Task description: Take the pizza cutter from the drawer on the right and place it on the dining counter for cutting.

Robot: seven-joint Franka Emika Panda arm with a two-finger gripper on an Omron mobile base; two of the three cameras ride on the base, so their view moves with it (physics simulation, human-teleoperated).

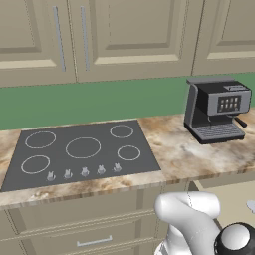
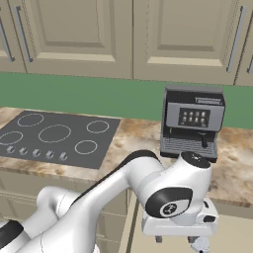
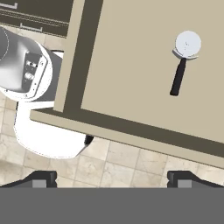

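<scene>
With the drawer [image 3: 131, 74] pulled open, the grasp and the carry to the dining counter are both left. Pizza cutter [image 3: 183, 65] lies alone on the drawer's pale floor, wheel up-frame in the hand view. Gripper [image 3: 111, 179] hangs above the drawer's front edge, fingers spread, empty.

No text, brand or number could be read; the coffee machine [image 2: 193, 121] carried a small panel of lit marks, too blurred to make out.

drawer [image 3: 131, 70] – right side cut off, perhaps half
</scene>
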